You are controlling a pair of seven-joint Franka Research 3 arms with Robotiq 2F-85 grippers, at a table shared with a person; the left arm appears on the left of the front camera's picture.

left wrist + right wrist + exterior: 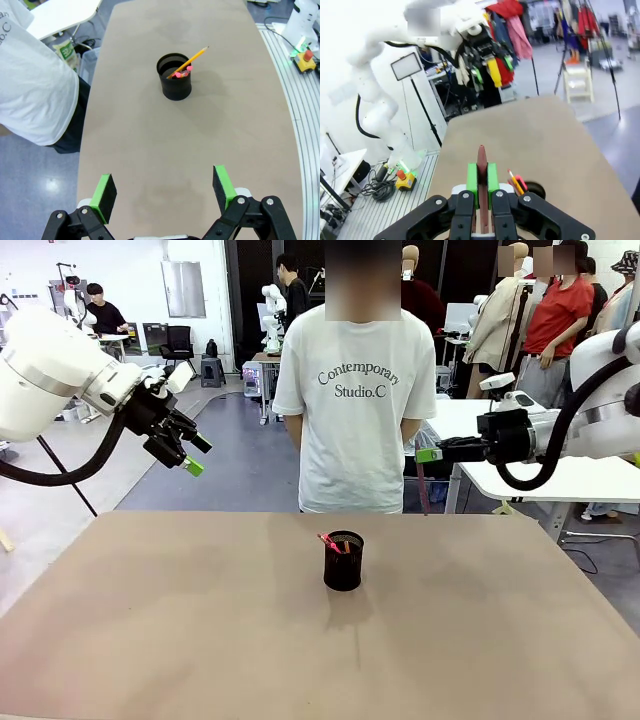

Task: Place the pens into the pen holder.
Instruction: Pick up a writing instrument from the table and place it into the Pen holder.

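Right wrist view — right gripper (482,184) clamps maroon pen (481,156) off to one side of pen holder (536,189).

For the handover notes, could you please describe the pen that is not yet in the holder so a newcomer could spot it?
Start at the brown table; the right gripper hangs above it, shut. Clamped between its green pads is the dark red-maroon pen. Unlike the yellow pencil and the pink-ended pen in the black mesh pen holder, it is held in the air.
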